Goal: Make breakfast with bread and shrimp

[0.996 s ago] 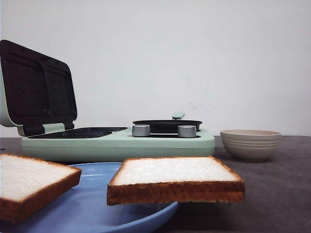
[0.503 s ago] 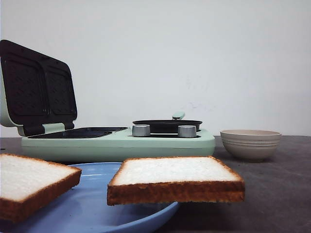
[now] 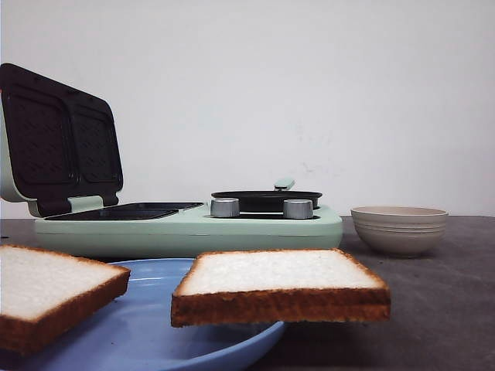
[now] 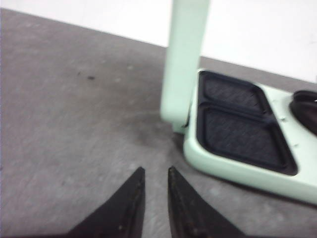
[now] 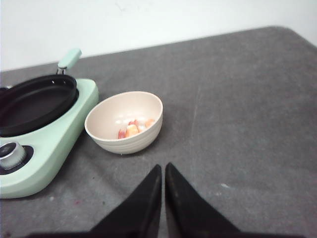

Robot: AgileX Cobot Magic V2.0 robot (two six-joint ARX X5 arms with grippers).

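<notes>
Two slices of bread lie on a blue plate close to the front camera, one at the left and one at the middle, overhanging the plate's rim. Pink-orange shrimp sit in a beige bowl, to the right of the cooker in the front view. My left gripper hovers over bare table near the cooker's open lid, a narrow gap between its fingers, holding nothing. My right gripper is shut and empty, just short of the bowl. Neither gripper shows in the front view.
A mint-green breakfast cooker stands behind the plate, its lid raised over two dark grill plates. A black pan sits on its right half above two silver knobs. The grey table runs to a white wall.
</notes>
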